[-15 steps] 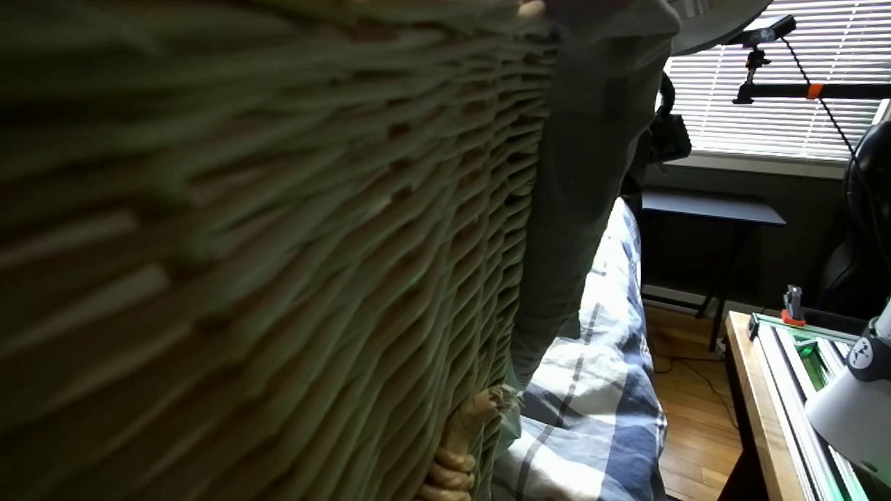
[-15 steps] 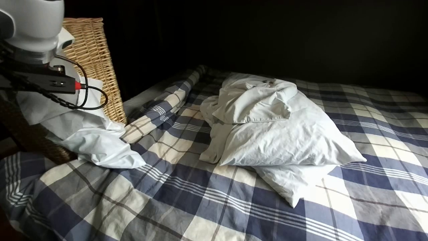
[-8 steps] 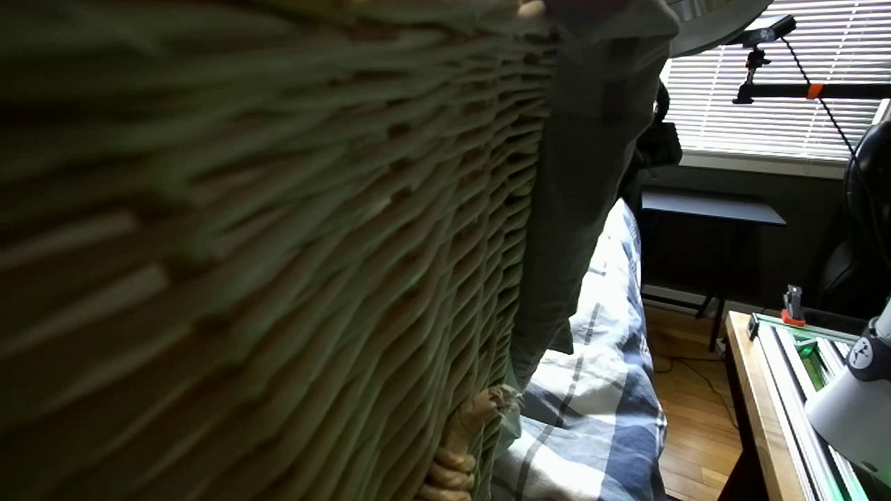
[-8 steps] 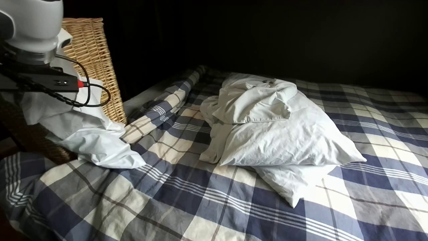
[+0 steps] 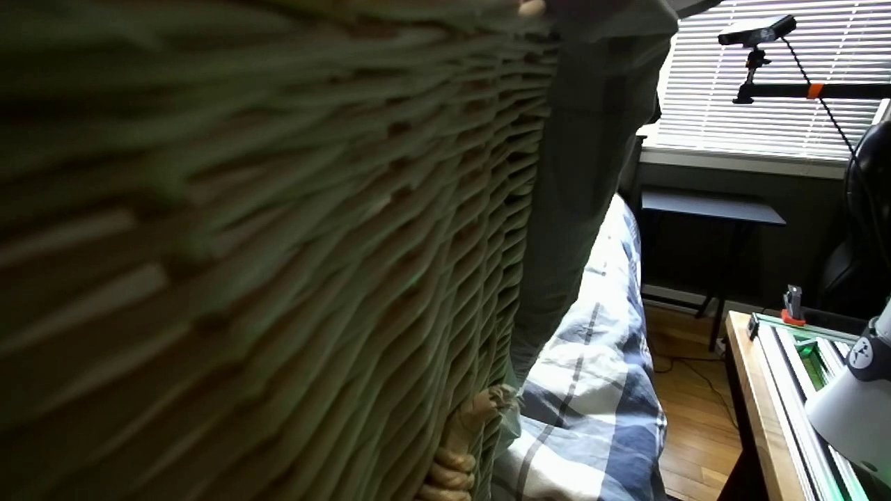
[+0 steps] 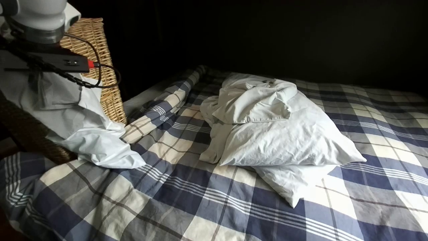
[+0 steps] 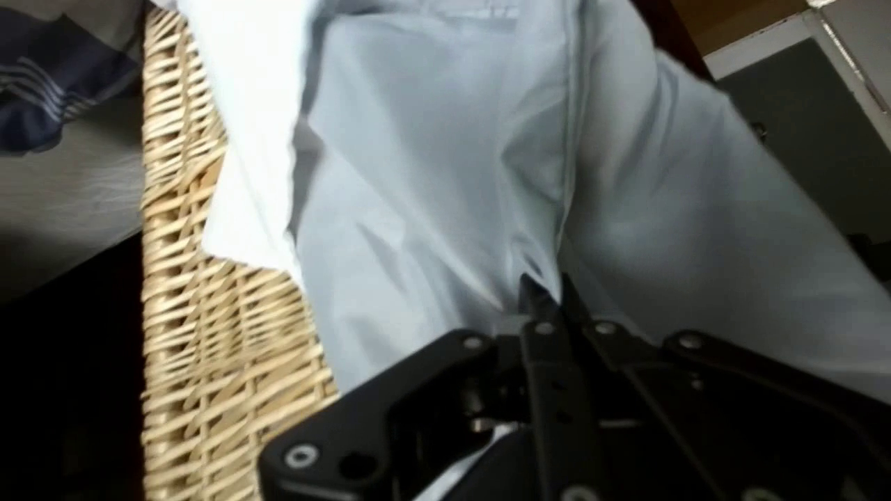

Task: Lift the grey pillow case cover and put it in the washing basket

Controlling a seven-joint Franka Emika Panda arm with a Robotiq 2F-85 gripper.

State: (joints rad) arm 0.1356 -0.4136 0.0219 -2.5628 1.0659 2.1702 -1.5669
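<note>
1. Checked bedding spreads in rumpled folds in an exterior view, with near-black shadow behind it.
2. At the left we see the white arm, and below it a dark box with a red plug.
3. Behind the arm and partly covered, the basket shows pale wicker on one side and deep shadow on the other.
4. Below the arm, the cover lies along the wicker; how much of it is inside, we cannot tell. Paler cloth at its lower end rests on the bedding, and we cannot make out whether it is a separate piece.
5. Farther right, well apart from the cover, a pile of white cloth lies on the bedding.
6. Our wrist view runs from a bit of bedding, past sunlit wicker, to the cover filling the middle, where the gripper comes up from the bottom edge. Its jaws stand together, pinching a fold of the cover at the tips.
7. In an exterior view we have the basket looming at the left, the cover hanging in shade beside it, then a small table, window blinds, a camera, a workbench and a black chair.
</note>
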